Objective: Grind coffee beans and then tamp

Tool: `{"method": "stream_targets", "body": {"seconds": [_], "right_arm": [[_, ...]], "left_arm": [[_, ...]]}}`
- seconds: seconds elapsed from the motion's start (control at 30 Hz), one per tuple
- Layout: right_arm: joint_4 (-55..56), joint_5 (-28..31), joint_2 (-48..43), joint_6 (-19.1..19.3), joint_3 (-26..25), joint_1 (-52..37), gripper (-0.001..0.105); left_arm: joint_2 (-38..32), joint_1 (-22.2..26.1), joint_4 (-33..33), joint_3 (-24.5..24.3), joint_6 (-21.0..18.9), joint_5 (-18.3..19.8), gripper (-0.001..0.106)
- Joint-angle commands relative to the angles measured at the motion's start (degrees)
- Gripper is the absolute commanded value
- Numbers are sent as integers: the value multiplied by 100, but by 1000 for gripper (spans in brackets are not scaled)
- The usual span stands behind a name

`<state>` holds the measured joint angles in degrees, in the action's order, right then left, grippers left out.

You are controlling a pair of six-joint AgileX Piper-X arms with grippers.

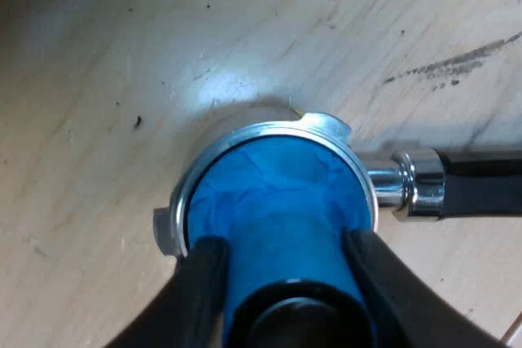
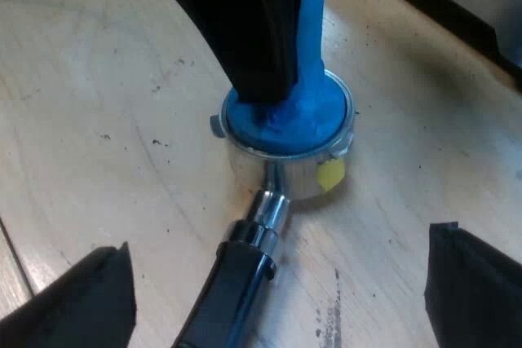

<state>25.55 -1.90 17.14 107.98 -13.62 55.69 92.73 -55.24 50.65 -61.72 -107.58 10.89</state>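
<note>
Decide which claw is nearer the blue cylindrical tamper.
Left. The left claw grips the blue tamper in the round metal holder; the right claw hangs open, apart, by its dark handle.

Left wrist looks straight down, close, on tamper (image 1: 277, 197) and holder (image 1: 408, 185); right wrist views both obliquely, farther.

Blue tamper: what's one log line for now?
left gripper: shut on blue tamper | tamper: in round metal holder | right gripper: open, near holder's dark handle
</note>
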Motion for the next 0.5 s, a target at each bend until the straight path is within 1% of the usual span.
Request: {"method": "stream_targets", "body": {"seconds": [0.03,0.17,0.5], "right_arm": [[-44,-57,-38,-21,-30,8,74],[-44,-57,-38,-21,-30,8,74],[-24,-57,-38,-21,19,8,74]], "left_arm": [[-18,-23,-43,-64,-51,-124,0],[-18,-23,-118,-39,-51,-134,0],[3,-23,-375,615,-51,-126,0]]}}
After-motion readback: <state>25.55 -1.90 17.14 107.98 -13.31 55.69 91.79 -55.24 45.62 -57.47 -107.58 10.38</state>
